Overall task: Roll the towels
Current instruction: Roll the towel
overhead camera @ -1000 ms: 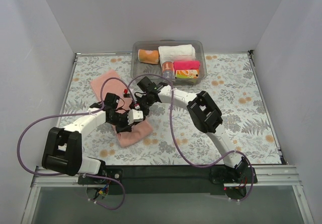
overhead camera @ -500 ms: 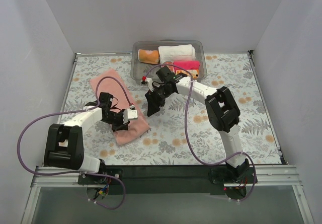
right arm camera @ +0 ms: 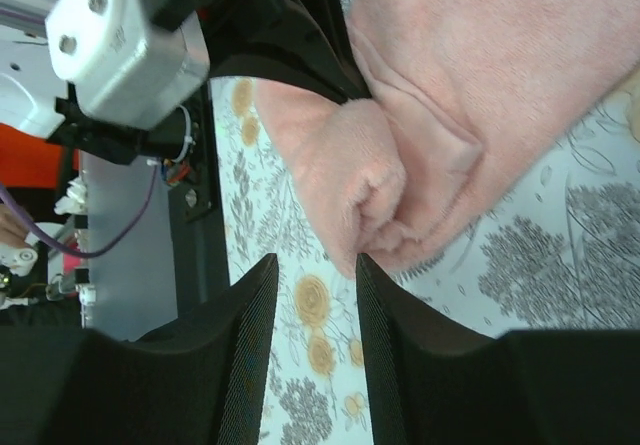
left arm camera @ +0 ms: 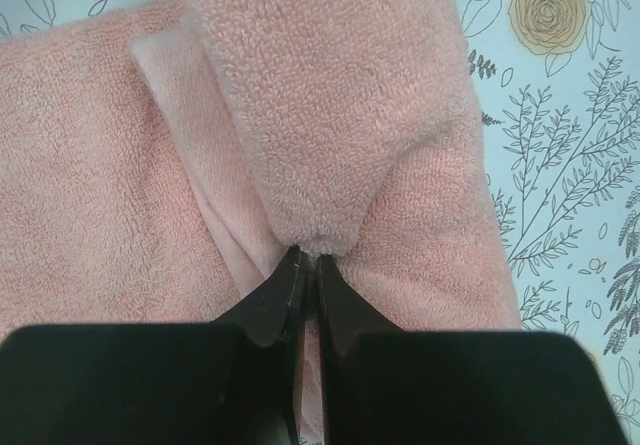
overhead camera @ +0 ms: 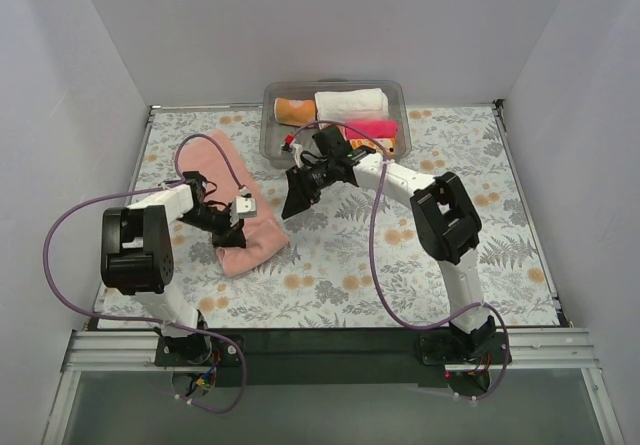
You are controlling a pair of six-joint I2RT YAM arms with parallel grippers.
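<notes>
Top external, from the left: finds the left gripper (overhead camera: 232, 233) down on the near end of the salmon-pink terry towel (overhead camera: 262, 245), which lies on the floral tabletop (overhead camera: 480, 215) as one long band. Runs diagonally, far-left to near-right, so any roll has to travel up that line from the near end. Seen from the left wrist: pressed together at the very tips on a raised fold of terry, flat towel spreading to either side of the pinch.

Moving right: meets the right gripper (overhead camera: 294, 205) just beside the towel's right edge, level with the bunched near end; cannot tell from above whether touching. Seen from the right wrist: spread apart with nothing between the fingers, the lumped towel end just ahead and a strip of bare tabletop between.

Further right and back: a clear plastic bin (overhead camera: 268, 130) holding an orange roll (overhead camera: 295, 111), a white rolled towel (overhead camera: 350, 101) and a hot-pink roll (overhead camera: 375, 127), all well apart from the work.

Reads as an early stage: one turn gathered, most of the length flat. Probably calls for closing the right gripper on the lump's right side, opposite the left pinch, then turning both toward the far-left end. Risks a skewed, cone-shaped roll if driven from one side only.
</notes>
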